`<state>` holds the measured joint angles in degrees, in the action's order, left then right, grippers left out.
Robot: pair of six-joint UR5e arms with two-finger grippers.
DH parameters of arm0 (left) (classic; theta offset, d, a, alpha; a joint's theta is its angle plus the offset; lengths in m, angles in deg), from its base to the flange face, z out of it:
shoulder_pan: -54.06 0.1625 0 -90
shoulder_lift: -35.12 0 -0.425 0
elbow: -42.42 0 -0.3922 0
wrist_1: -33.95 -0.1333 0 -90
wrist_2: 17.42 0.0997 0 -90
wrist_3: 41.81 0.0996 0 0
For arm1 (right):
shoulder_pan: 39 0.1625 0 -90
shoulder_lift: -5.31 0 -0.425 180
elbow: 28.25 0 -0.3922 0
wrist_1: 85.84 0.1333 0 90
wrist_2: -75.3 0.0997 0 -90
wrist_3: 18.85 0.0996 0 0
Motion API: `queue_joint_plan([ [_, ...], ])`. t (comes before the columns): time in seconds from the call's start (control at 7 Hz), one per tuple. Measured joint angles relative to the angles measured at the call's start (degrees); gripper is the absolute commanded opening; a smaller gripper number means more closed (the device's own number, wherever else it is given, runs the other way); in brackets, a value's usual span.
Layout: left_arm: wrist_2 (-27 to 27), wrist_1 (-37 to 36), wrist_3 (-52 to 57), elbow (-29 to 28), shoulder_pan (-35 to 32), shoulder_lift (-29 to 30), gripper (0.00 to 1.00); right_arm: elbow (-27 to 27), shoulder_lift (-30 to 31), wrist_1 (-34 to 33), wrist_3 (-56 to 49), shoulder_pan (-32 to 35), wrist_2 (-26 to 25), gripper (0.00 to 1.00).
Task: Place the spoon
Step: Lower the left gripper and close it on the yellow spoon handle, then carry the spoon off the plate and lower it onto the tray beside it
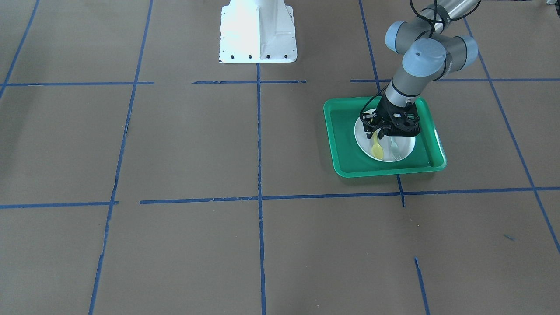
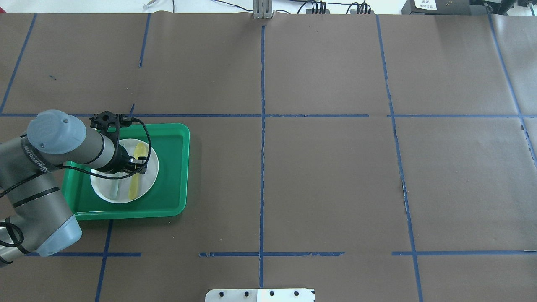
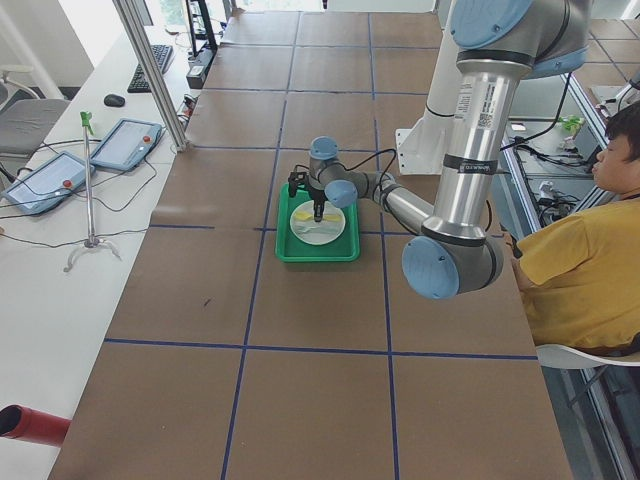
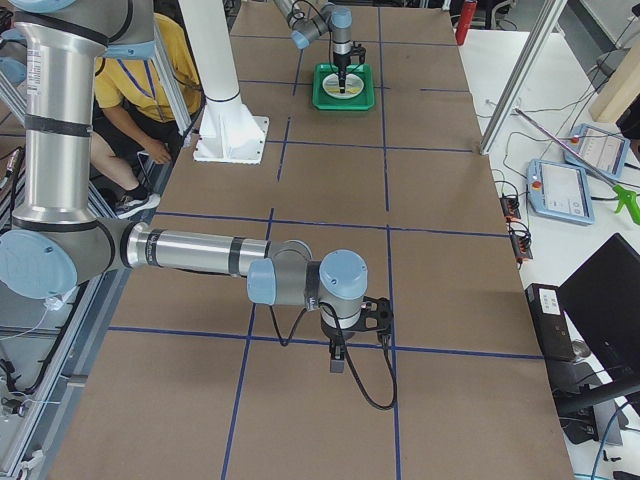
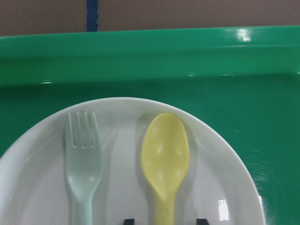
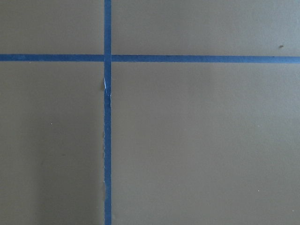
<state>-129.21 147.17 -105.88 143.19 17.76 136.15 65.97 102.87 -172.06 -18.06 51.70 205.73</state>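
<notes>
Just to the left of my left fingers (image 5: 128, 222) the pale green fork (image 5: 83, 164) lies on the white plate (image 5: 119, 192), its tines pointing ahead of them. Between the two fingertips runs the handle of the yellow spoon (image 5: 165, 152). Its bowl is straight ahead of them, flat on the plate and parallel to the fork. The fingers are spread, with a gap to the handle on either side, so nothing is gripped. I judge the spoon to be ready to be picked up, and the step in hand is to close my left fingers on its handle. I should close on the handle at this same spot, so that neither tip nudges the fork. I should swing away only once I am above the rim of the green tray (image 5: 140, 61), ahead and to the right. My right fingers (image 4: 337, 362) hang well apart over the brown bench (image 6: 187, 140); I cannot tell whether they are spread or closed.
</notes>
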Motion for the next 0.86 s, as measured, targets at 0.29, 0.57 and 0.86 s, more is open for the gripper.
queue_joint_plan([
  [0.29, 0.0, 0.0, 0.0, 0.4, -0.1, 0.0, 0.00, 0.0, 0.0, 0.0, 0.0, 0.0, 0.0, 1.00],
  [0.57, 0.1, -0.2, 0.0, 1.4, -0.8, -0.5, 0.00, 0.0, 0.0, 0.0, 0.0, 0.0, 0.0, 1.00],
  [0.86, 0.0, -3.3, 0.1, 4.8, -2.6, 0.0, 0.00, 0.0, 0.0, 0.0, 0.0, 0.0, 0.0, 1.00],
])
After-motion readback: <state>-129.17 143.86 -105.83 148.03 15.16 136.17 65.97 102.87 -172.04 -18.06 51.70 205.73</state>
